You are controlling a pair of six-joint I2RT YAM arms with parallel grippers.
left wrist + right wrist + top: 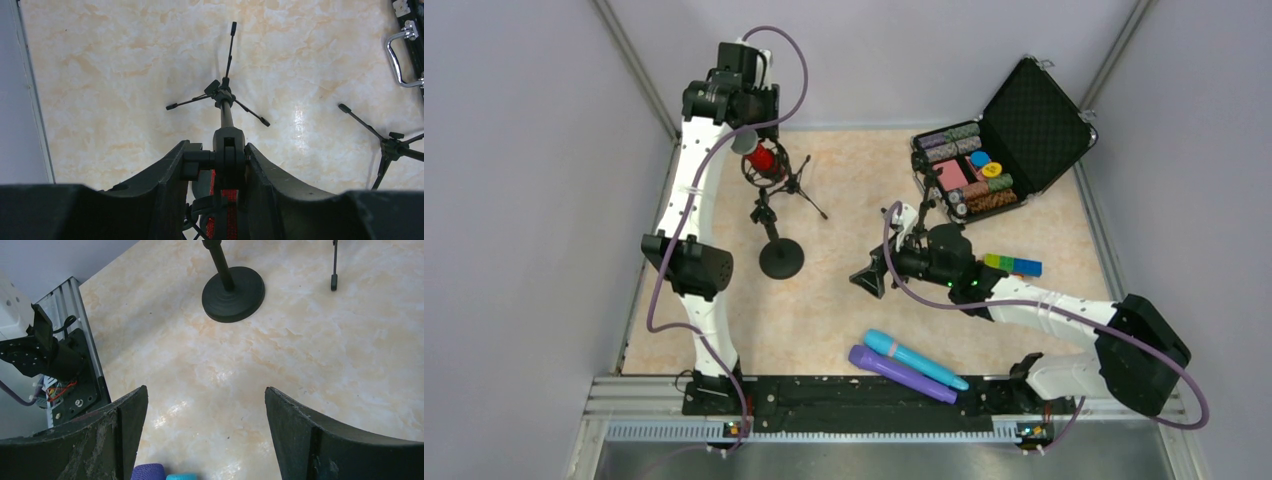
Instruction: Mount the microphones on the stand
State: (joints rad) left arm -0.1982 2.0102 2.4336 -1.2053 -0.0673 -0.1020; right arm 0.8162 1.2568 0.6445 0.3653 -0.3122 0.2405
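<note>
Pretty sure it's a robotics lab cell: grey panel walls (pixel 514 150), aluminium rail (pixel 874 431), robot arms (pixel 696 185) bolted by a marble-look tabletop (pixel 824 300).

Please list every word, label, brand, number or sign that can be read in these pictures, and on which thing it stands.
No text can be read in any view.
On the yellow disc in the open case: a dark mark, too small to read.
No lettering shows on the red microphone, blue microphone, purple microphone or block train.
</note>
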